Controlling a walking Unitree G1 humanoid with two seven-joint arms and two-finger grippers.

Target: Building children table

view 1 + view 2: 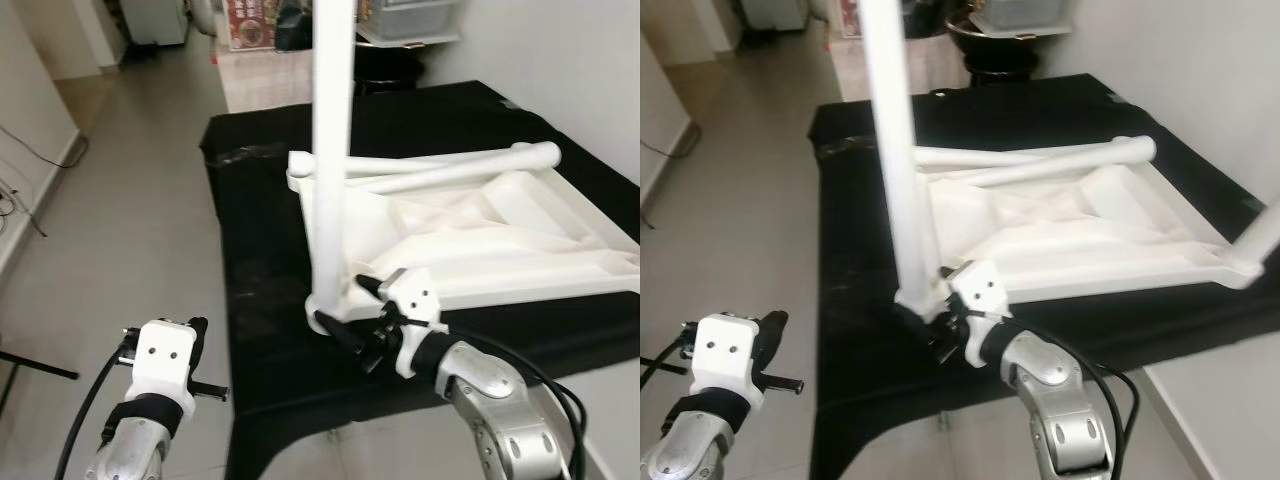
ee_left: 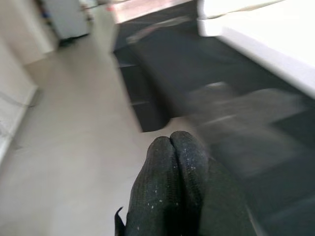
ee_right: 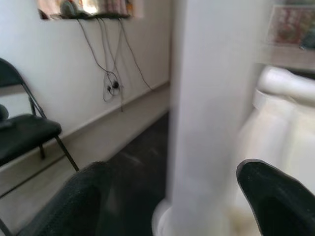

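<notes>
White tabletop (image 1: 480, 235) lies upside down on black cloth (image 1: 260, 300), so legs go in from above. Right gripper (image 1: 350, 315) straddles the upright leg (image 1: 330, 150) at its base, fingers apart.

Left wrist view: left gripper (image 2: 172, 147) pressed together (idle, over floor (image 2: 74, 137)).

Right wrist view: leg (image 3: 206, 113) between spread fingers (image 3: 275, 196), probably being seated in its corner socket.

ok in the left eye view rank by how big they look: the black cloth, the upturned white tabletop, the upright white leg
1. black cloth
2. upturned white tabletop
3. upright white leg, though nearness to the camera enlarges it.

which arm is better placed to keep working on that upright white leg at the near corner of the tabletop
Right. The right end effector sits open around the base of the upright leg on the upturned tabletop. The left end effector hangs shut over the floor, off the black cloth.
</notes>
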